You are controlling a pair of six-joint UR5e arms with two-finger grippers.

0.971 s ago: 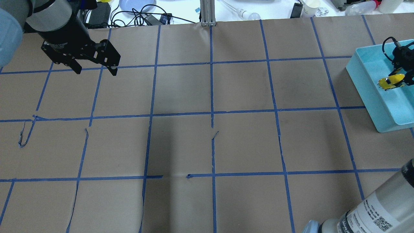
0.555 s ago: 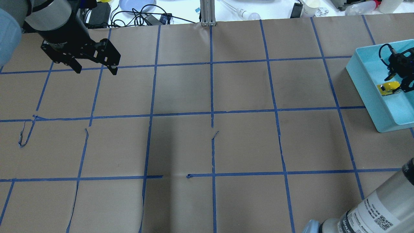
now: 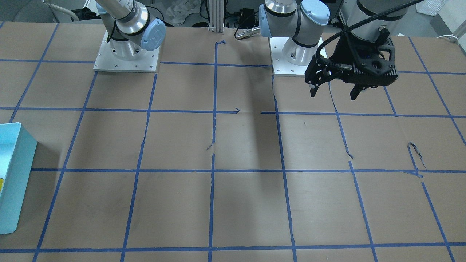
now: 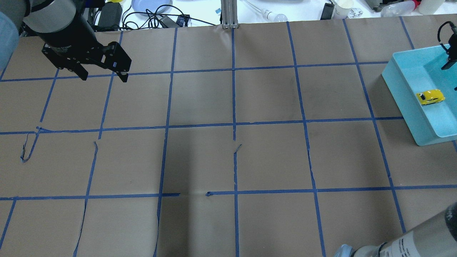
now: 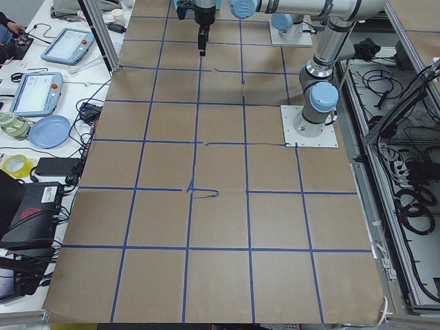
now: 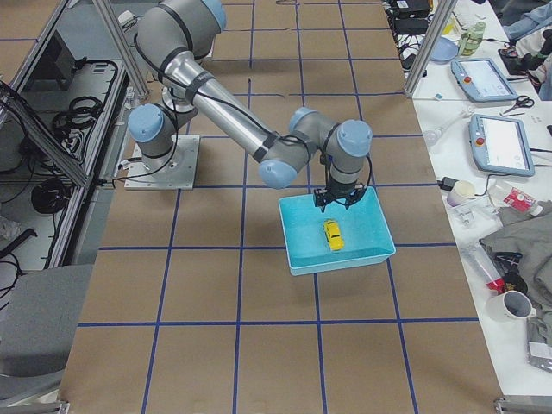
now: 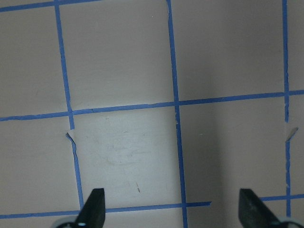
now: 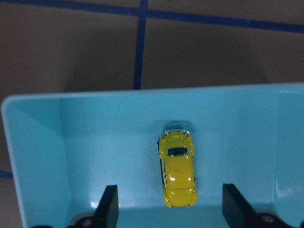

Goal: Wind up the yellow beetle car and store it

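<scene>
The yellow beetle car [image 4: 430, 97] lies free on the floor of the light-blue bin [image 4: 400, 89] at the table's right end. It also shows in the exterior right view [image 6: 332, 234] and in the right wrist view [image 8: 177, 169]. My right gripper [image 6: 339, 205] hangs open above the bin, and its fingers [image 8: 108, 209] stand well apart on either side of the car without touching it. My left gripper [image 4: 105, 78] is open and empty above the far left of the table, and it also shows in the front-facing view [image 3: 333, 95].
The table is brown paper with a blue tape grid, torn in places [image 4: 26, 150]. An aluminium post [image 4: 228, 14] stands at the far edge. Behind it lie cables, a blue plate [image 4: 150, 5] and a cup [image 4: 343, 9]. The bin's wall [image 3: 14, 182] shows at the front-facing view's left edge.
My right gripper has let go of the yellow car and pulled up and away from it. The car now rests in the bin. The left arm has barely moved.
</scene>
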